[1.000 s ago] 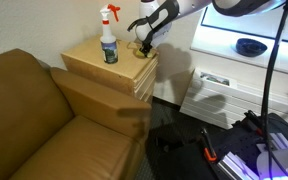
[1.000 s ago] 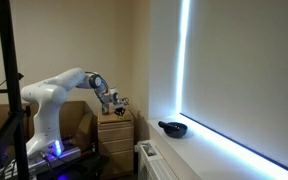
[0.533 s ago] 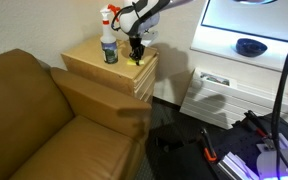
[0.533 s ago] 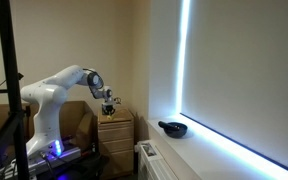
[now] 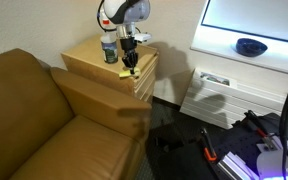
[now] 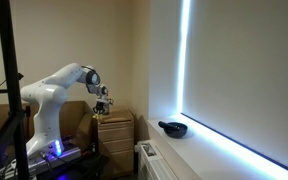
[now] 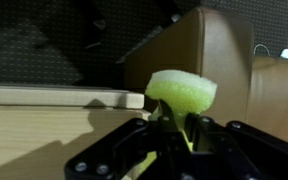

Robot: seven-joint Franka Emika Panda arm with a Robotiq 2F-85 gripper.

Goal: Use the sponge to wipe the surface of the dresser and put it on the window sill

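My gripper (image 5: 129,67) is shut on the yellow sponge (image 5: 127,73) and presses it against the top of the light tan dresser (image 5: 89,57) near its front edge. In the wrist view the sponge (image 7: 182,92) bulges out between the black fingers (image 7: 174,135), with the dresser top (image 7: 44,135) beside it. In an exterior view the gripper (image 6: 102,106) hangs just over the dresser (image 6: 115,133). The white window sill (image 5: 246,55) lies far off under the bright window and also shows in an exterior view (image 6: 224,150).
A clear spray bottle (image 5: 109,45) with a red-white trigger stands on the dresser right behind the gripper. A dark bowl (image 5: 250,47) sits on the sill. A brown leather couch (image 5: 44,125) abuts the dresser. A white radiator unit (image 5: 219,95) stands below the sill.
The gripper has moved with the sponge across the dresser top, from the back corner toward the front edge and past the spray bottle.
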